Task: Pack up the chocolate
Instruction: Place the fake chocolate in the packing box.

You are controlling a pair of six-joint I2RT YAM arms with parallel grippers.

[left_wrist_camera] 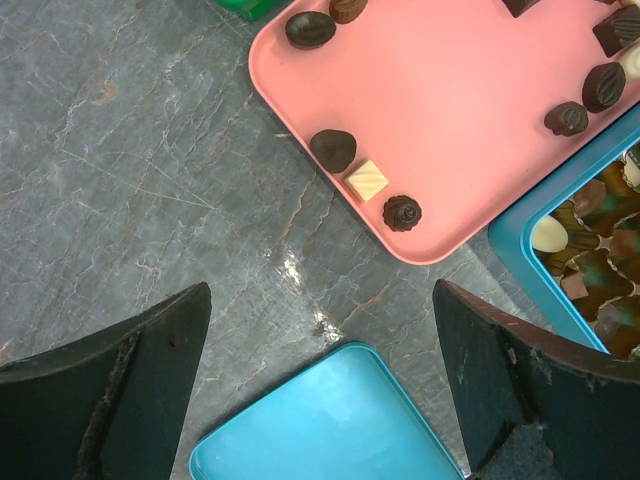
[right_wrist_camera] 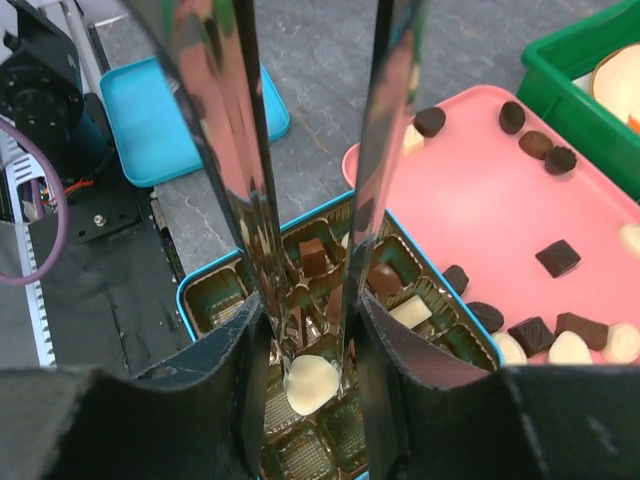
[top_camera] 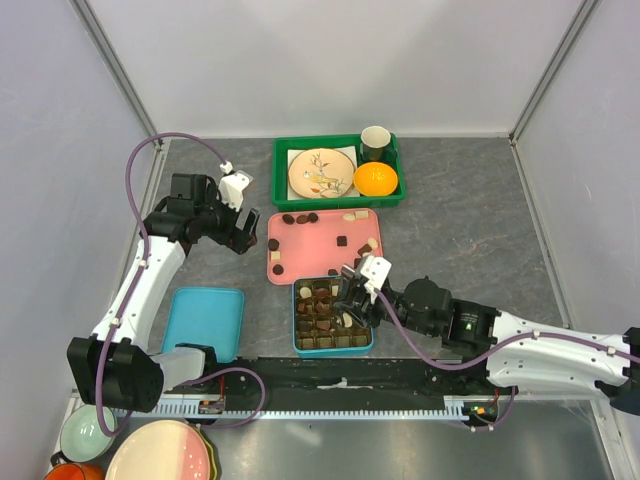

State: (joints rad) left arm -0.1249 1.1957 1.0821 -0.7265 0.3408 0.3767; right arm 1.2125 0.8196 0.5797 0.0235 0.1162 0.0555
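Right claw [right_wrist_camera: 310, 320] clamps metal tongs [right_wrist_camera: 245, 150] pinching cream-white chocolate [right_wrist_camera: 312, 383] over box [right_wrist_camera: 186, 296]; loose pinch could misseat it. Left claw [left_wrist_camera: 320, 300] wide open, empty.

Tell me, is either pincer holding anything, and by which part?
The right pincer holds metal tongs that appear to pinch a cream-white chocolate by its sides, over the blue box. The left pincer is open, holding nothing.

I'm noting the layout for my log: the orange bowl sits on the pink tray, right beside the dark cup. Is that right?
Not quite. The orange bowl sits in the green bin, not on the pink tray, which holds only loose chocolates. It is indeed right beside the dark cup. The top external view shows this.
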